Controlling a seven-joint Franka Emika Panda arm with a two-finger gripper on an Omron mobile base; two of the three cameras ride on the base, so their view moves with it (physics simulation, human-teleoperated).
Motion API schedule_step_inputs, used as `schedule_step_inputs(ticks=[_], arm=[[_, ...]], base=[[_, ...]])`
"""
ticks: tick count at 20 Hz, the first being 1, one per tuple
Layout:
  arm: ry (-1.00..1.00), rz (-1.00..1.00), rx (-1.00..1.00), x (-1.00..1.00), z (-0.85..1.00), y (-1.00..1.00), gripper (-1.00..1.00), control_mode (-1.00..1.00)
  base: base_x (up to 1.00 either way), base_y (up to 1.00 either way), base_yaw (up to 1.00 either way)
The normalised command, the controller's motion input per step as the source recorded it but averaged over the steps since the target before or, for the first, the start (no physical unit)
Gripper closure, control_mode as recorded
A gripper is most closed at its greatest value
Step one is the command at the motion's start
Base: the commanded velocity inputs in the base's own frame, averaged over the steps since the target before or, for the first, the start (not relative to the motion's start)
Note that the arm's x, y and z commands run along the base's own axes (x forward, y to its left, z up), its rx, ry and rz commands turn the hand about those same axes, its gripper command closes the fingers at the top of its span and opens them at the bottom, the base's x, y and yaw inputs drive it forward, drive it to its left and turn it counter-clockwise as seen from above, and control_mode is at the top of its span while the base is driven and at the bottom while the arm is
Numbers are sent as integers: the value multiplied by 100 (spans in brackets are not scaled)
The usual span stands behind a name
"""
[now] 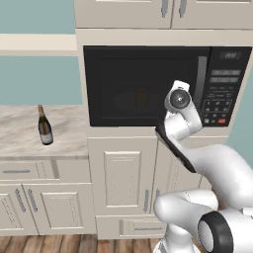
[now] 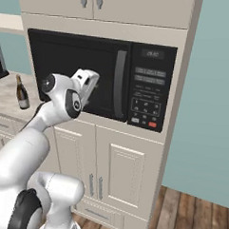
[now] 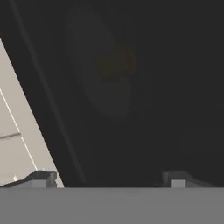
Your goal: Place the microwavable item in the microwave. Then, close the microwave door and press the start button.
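The yellow-orange mug (image 3: 116, 63) sits inside the microwave (image 1: 168, 86), a dim orange blur behind the dark window of the microwave door (image 1: 143, 84), which appears closed flush with the front. In the left base view the mug glows faintly at the centre of the frame (image 1: 142, 98), on the dark grey round turntable (image 3: 107, 70).

The gripper (image 3: 109, 178) hangs just in front of the door glass, its two fingertips (image 3: 41, 178) spread wide apart at the bottom of the hand view with nothing between them, so it is released and empty. In the right base view the hand (image 2: 87, 86) sits left of the door handle (image 2: 119, 83), a vertical grey bar.

The keypad panel (image 2: 148, 89) lies to the right of the hand, past the handle, with a red button (image 2: 152, 124) low on it. Judging by this, what remains is the start press, a move rightward and slightly down.

A wine bottle (image 1: 44, 126) stands on the counter (image 1: 20, 133) at the left.
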Motion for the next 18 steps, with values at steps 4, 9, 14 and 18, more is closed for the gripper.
schedule_step_inputs(ticks=[4,9,14,18], arm=[[0,6,7,-100,0,-5,-100,-100],[0,8,13,-100,0,-26,-100,-100],[1,12,15,-89,0,-50,-100,-100],[0,17,11,-57,-1,-49,-100,-100]], base=[[0,0,0],[0,0,0],[0,0,0],[0,0,0]])
